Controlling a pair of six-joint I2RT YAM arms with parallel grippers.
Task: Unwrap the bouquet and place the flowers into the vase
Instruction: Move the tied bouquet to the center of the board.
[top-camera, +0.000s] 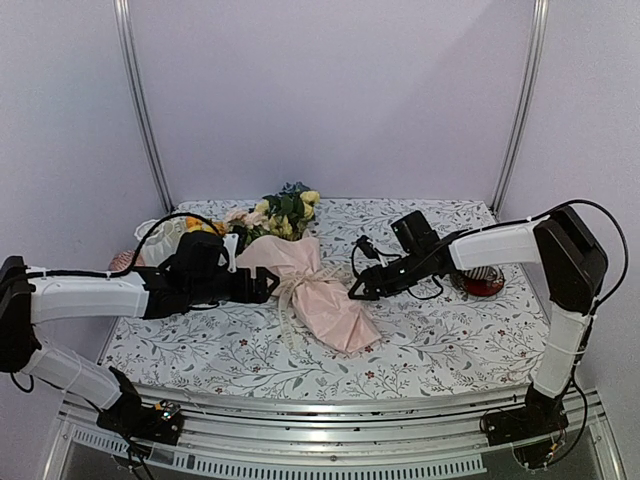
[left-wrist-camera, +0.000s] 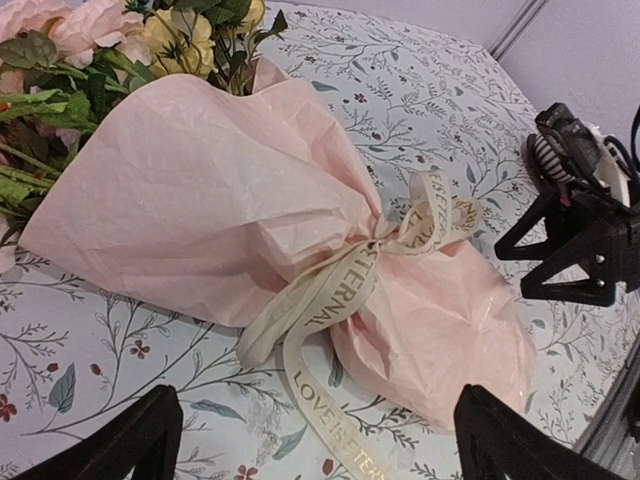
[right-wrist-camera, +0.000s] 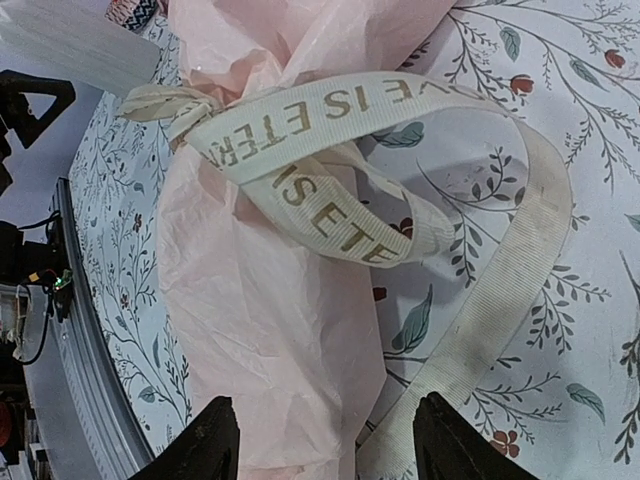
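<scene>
Progress: nothing done yet. Bouquet (top-camera: 310, 285) lies mid-table (top-camera: 430, 340), flowers (top-camera: 285, 212) toward 11 o'clock and wrapped end toward 5. Ribbon (left-wrist-camera: 340, 285) tied, paper on.

Left gripper (left-wrist-camera: 318, 395) at bouquet's 9 o'clock, jaws wide, empty. Right gripper (right-wrist-camera: 325, 405) at 3 o'clock, jaws apart over ribbon tail and paper, nothing visibly pinched.

To do: untie, unwrap, move flowers. Vase not made out.
</scene>
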